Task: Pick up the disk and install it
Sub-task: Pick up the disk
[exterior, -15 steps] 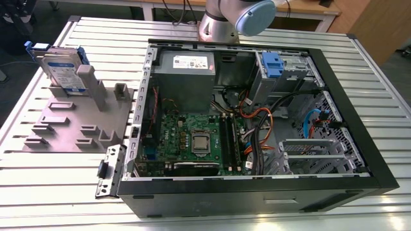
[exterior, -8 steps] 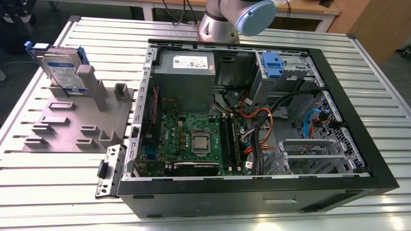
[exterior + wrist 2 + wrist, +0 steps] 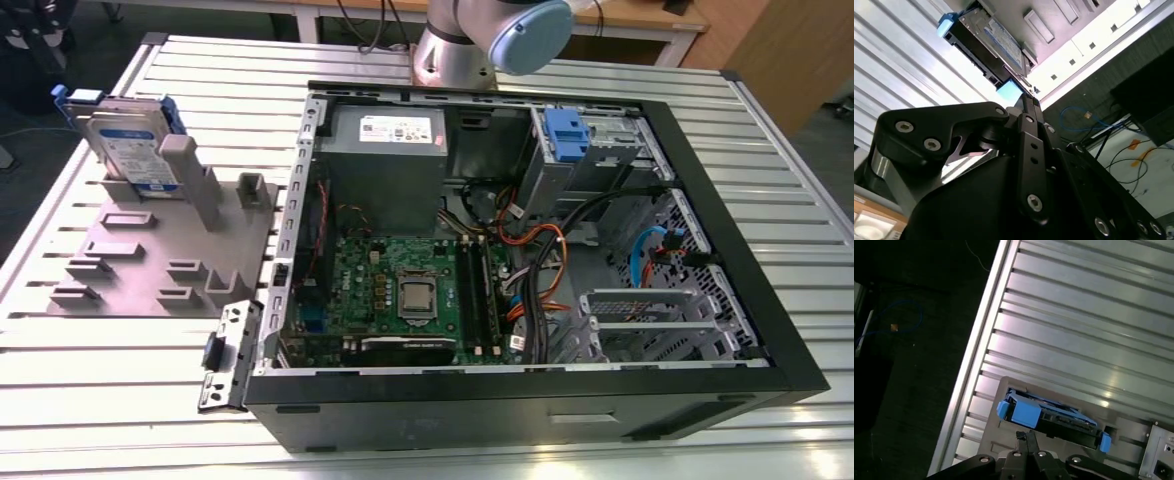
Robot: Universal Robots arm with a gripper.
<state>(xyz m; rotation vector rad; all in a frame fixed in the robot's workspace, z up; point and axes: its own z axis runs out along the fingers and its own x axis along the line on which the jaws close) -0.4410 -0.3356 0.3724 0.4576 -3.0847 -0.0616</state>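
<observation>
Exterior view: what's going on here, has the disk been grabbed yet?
Not yet. The disk stands on edge in the grey fixture on the slotted aluminium table, at the exterior view's left of the open computer case. In the first wrist view, the arm's gripper hovers close to the disk's blue-railed end. It is shut and holds nothing.
</observation>
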